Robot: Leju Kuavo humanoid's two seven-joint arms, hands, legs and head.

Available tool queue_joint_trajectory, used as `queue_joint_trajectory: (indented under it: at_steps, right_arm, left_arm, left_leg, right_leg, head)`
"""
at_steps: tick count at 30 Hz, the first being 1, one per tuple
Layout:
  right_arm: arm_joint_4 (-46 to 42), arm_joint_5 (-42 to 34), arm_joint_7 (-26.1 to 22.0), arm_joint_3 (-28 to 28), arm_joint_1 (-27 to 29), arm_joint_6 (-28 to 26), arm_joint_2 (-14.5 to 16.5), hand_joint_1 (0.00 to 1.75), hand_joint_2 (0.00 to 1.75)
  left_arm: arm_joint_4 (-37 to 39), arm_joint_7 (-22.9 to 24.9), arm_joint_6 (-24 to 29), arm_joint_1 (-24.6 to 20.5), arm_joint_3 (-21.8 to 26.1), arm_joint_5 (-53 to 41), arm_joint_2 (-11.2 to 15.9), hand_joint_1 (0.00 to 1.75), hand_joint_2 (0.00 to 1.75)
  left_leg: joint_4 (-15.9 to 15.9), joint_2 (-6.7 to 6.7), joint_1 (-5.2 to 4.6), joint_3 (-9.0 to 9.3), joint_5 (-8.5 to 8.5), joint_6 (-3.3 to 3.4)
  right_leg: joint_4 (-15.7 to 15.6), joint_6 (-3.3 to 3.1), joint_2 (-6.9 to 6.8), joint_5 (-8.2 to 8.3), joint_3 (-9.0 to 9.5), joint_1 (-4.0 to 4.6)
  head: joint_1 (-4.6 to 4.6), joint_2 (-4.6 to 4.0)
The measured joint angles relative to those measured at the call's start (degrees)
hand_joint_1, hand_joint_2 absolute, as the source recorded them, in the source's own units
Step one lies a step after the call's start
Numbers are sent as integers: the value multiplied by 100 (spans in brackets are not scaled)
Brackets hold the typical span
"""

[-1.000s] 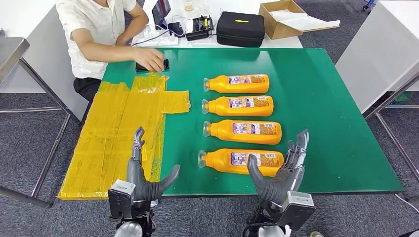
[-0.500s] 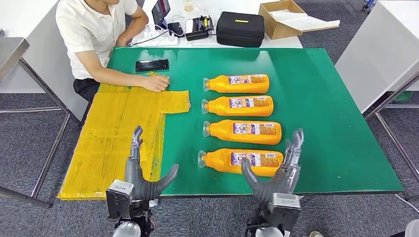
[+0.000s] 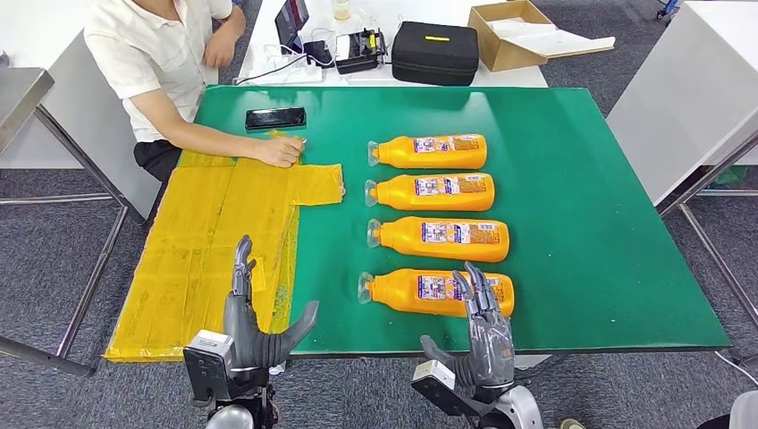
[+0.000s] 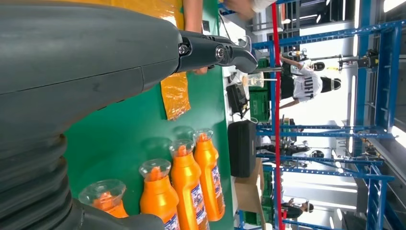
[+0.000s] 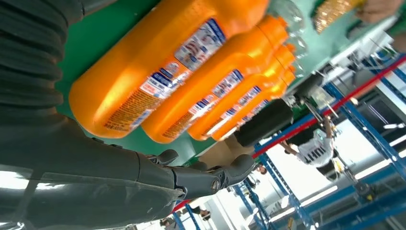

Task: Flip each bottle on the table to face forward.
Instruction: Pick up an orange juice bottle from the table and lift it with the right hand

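Since the earlier pictures, the right hand [image 3: 483,335] has turned and swung in over the near end of the closest bottle [image 3: 435,291], and the person's hand [image 3: 282,150] has left the phone [image 3: 275,117] and now rests on the yellow sheet [image 3: 223,232]. Four orange bottles lie on their sides in a row on the green surface [image 3: 590,206], caps pointing to the robot's left: the closest one, a second bottle [image 3: 440,239], a third bottle [image 3: 431,191] and the far bottle [image 3: 429,151]. Fingers on the right hand are spread apart and hold nothing; they hover at the base end of the closest bottle. I cannot tell if they touch it. The left hand [image 3: 255,322] waits at the surface's near edge, fingers apart, holding nothing. Round bottles roll easily, so a push from the side could send this one into its neighbour or off the near edge. A grip far out at the base could let the cap end drop.
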Motion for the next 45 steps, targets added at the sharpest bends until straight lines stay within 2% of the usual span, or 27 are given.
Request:
queue_joint_trajectory:
  at_steps: [14, 25, 45]
  right_arm:
    - [554, 823, 810, 90, -247, 0, -364, 0, 175]
    - [823, 1901, 1297, 72, -668, 0, -490, 0, 175]
    - [890, 2105, 1348, -125, -896, 17, -575, 0, 175]
  left_arm:
    - [155, 15, -46, -115, -69, 61, -20, 0, 175]
    - [226, 131, -123, -262, -250, 120, -24, 0, 175]
    - [267, 139, -91, -309, -310, 115, -24, 0, 175]
  left_leg:
    - [0, 0, -1, -3, -1, 0]
    - [1, 0, 0, -1, 1, 1]
    - [2, 0, -1, -1, 0, 1]
  right_leg:
    - [0, 0, 0, 0, -1, -2]
    - [0, 1, 0, 1, 1, -2]
    - [0, 1, 0, 1, 1, -2]
  head:
    - [0, 0]
    - [-1, 0]
    - [-1, 0]
